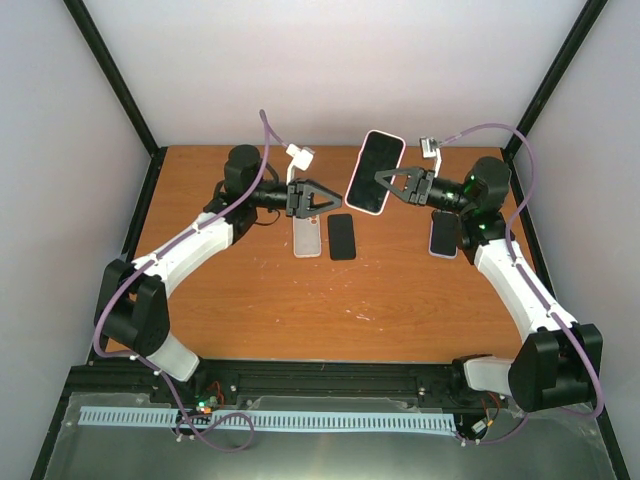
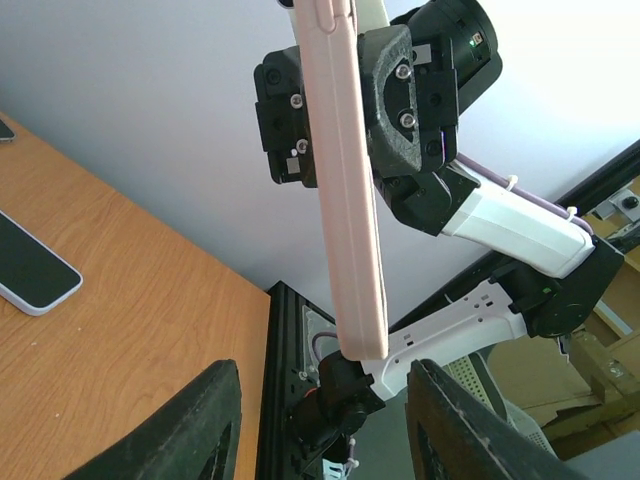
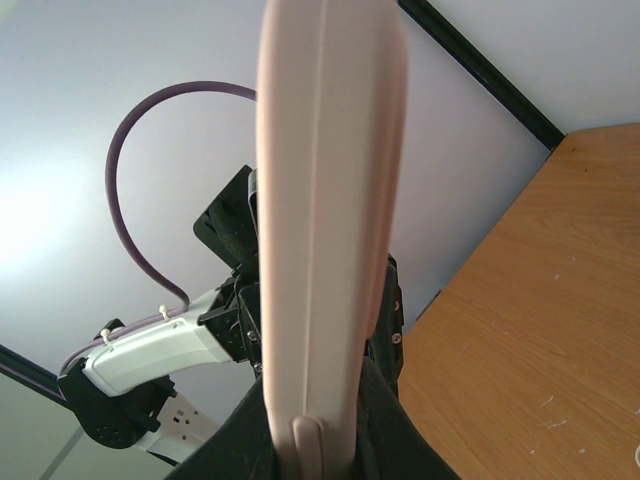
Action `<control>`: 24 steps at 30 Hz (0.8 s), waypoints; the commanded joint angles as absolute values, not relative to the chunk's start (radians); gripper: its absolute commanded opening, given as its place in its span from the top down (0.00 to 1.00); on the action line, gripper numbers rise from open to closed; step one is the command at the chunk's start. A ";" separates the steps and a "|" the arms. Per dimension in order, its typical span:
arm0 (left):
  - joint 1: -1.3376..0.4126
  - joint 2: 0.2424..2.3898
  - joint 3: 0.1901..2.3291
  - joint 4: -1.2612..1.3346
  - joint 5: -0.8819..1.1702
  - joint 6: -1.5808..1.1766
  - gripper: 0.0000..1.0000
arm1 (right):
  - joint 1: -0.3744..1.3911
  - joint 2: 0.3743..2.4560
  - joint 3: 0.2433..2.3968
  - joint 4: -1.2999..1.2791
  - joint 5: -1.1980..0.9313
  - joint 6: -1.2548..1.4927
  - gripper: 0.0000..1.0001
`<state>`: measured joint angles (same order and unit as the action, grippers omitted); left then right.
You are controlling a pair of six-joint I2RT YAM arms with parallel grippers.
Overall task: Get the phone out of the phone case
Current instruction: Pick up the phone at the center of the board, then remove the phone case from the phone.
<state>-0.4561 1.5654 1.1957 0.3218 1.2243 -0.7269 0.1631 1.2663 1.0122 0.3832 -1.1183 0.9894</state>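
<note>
I've got the R gripper clamped on the cased phone, up off the table. L gripper is partly open, empty, just left of it, facing the phone's thin edge, lower end nearest.

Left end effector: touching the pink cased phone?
Apart. Left wrist view: the pink cased phone hangs just beyond the left end effector's open fingertips, not between them.

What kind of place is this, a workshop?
Most likely a robot test booth in a lab: a left arm and right arm bolted at the edge of a wooden table, plain white walls in a black frame closing it in, and a black phone lying on the table.
</note>
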 commanded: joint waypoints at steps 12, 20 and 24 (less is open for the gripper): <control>-0.483 1.578 1.224 0.331 1.203 -0.719 0.59 | 0.164 1.237 1.006 0.472 -1.133 0.992 0.97; -0.483 1.589 1.220 0.342 1.195 -0.735 0.63 | 0.166 1.232 1.005 0.470 -1.132 0.986 0.97; -0.483 1.590 1.216 0.397 1.234 -0.775 0.60 | 0.166 1.232 1.004 0.452 -1.130 0.975 0.97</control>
<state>-0.4782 1.5810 1.1957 0.3233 1.2007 -0.7387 0.1631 1.2659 1.0008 0.3996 -1.1213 0.9905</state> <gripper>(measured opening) 0.397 0.137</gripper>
